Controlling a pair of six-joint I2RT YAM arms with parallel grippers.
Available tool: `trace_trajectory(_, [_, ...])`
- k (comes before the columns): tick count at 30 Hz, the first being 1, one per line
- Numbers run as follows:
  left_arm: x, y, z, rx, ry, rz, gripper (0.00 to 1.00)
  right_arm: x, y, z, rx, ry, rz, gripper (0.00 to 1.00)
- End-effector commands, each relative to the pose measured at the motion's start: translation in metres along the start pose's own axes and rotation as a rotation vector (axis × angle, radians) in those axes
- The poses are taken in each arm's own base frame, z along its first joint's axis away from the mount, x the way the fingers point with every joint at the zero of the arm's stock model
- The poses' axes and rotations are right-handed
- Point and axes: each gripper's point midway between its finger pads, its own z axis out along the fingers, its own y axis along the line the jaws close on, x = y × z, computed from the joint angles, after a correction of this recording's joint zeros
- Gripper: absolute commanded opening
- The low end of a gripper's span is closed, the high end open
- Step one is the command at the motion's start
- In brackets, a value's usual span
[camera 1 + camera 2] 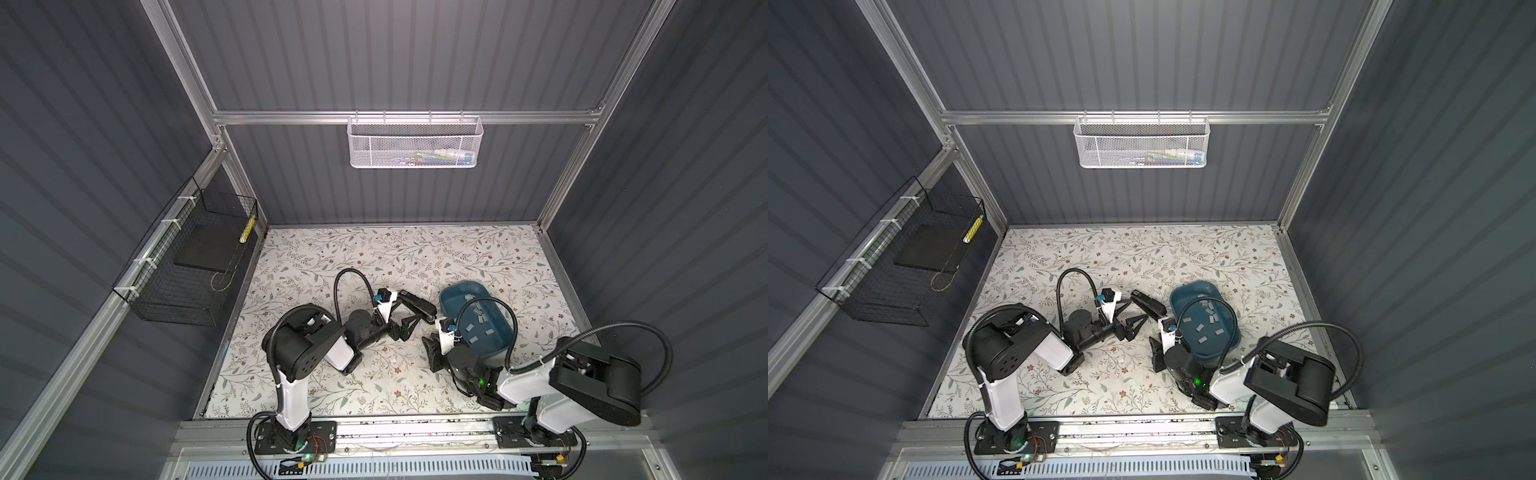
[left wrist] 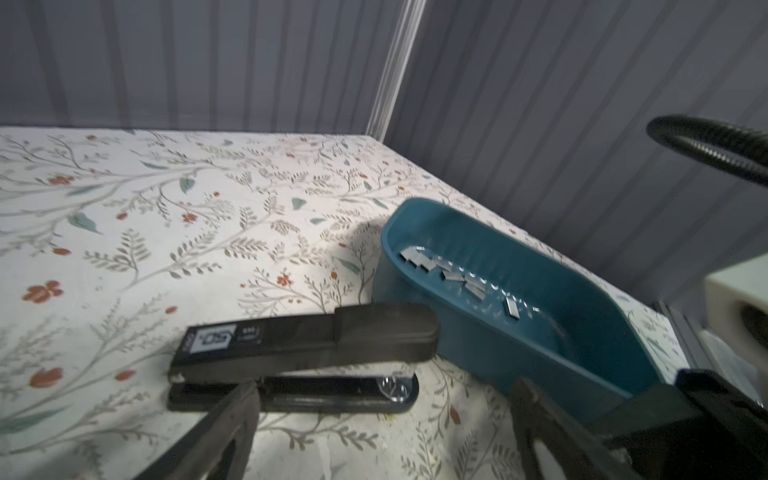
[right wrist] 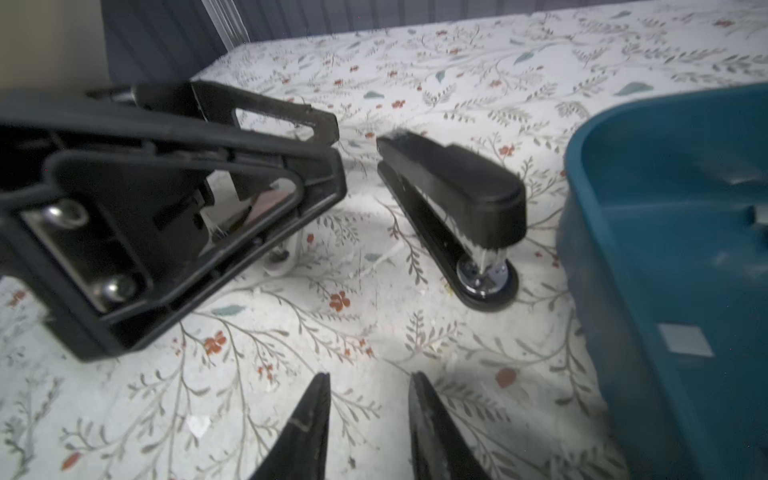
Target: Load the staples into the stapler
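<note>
left gripper [image 2: 384, 386] spread wide, just near of stapler [image 2: 307, 336] (still shut) | right gripper [image 3: 370, 376] narrowly parted, empty | staples [image 2: 453, 270] in tray [image 2: 478, 349], right of stapler | risk — a finger skids the stapler into the tray

Two arms, left arm [image 1: 293, 395] and right arm [image 1: 524, 384]: glossy white link shells, matte black joint housings, each on a black bolted base plate [image 1: 324, 434], with a black corrugated cable hose [image 2: 706, 143] running to a white wrist camera block [image 1: 385, 308] with a blue plug. Small green status light [image 1: 482, 381] on a black right-arm joint. The left gripper [image 3: 337, 160] has black open-frame triangular plastic fingers and a metal plate with two silver screw heads [image 3: 66, 214]; the right gripper [image 3: 370, 376] has black pointed fingertips, one with a pale scratch.
</note>
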Motion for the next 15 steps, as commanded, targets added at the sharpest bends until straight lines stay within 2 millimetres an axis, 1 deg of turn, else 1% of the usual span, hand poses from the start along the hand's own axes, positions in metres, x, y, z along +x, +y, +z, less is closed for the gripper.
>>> trace_trajectory(1, [-0.012,0.014,0.011,-0.112,0.063,-0.039,0.93,-0.013,-0.012,-0.003,0.096,0.014,-0.014,0.34])
trace_trajectory(3, [-0.013,0.02,0.016,-0.152,0.11,-0.048,0.93,-0.025,-0.015,-0.004,0.127,0.004,-0.017,0.34])
trace_trajectory(6, [-0.009,0.027,0.024,-0.198,0.188,-0.069,0.91,-0.038,-0.021,0.001,0.179,0.018,-0.024,0.33])
trace_trajectory(8, [-0.005,0.031,0.029,-0.219,0.227,-0.078,0.9,-0.042,-0.027,0.009,0.207,0.042,-0.019,0.31])
trace_trajectory(11, [0.0,0.037,0.03,-0.247,0.246,-0.082,0.9,-0.043,-0.035,0.023,0.221,0.075,0.005,0.29])
trace_trajectory(15, [0.006,0.041,0.034,-0.262,0.284,-0.076,0.9,-0.044,-0.04,0.037,0.236,0.091,0.01,0.27])
